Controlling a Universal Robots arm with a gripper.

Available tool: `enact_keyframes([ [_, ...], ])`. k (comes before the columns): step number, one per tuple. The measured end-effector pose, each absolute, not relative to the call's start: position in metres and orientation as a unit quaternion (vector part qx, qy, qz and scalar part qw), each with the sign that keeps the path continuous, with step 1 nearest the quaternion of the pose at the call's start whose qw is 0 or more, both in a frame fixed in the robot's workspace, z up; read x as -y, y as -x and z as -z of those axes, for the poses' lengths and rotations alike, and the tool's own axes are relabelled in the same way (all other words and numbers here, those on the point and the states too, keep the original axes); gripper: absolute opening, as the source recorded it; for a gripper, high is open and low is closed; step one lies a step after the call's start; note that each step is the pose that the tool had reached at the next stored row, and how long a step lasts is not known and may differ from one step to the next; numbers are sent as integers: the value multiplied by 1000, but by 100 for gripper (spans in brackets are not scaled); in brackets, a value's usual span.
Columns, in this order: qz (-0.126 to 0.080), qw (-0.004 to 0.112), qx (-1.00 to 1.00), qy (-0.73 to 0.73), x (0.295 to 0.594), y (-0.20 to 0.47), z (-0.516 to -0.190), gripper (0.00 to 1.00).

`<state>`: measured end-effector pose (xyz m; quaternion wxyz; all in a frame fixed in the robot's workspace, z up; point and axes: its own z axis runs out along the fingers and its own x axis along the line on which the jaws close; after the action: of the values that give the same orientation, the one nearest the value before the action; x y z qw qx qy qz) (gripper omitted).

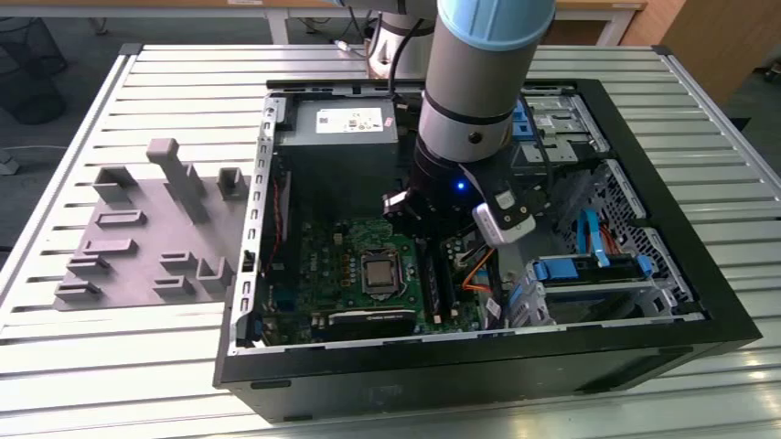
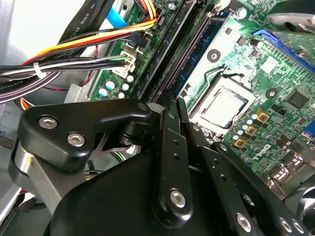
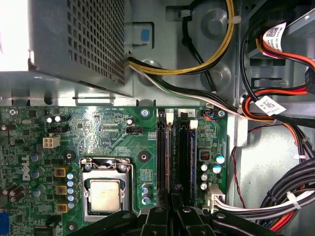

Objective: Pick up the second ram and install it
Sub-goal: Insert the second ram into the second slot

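While cables (image 3: 275, 128) crowd beside the slots, the end effector (image 3: 173, 194) is shut above the second ram (image 3: 172, 152) on the motherboard (image 3: 98, 132).

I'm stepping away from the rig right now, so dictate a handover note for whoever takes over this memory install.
Gripper: down inside the open black computer case, over the memory slots beside the square silver processor. It is shut.
Second ram, the long thin dark circuit strip: lies along the slots directly ahead of the gripper.
Done: the ram is at the large green motherboard.
Left: I cannot tell whether it is fully seated, so check that.
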<state>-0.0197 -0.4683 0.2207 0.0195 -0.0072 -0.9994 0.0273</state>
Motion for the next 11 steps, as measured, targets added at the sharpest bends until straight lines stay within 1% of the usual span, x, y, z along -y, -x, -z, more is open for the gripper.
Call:
enact_keyframes([
  [11,-27,20,999,9,469,18,-220,13],
])
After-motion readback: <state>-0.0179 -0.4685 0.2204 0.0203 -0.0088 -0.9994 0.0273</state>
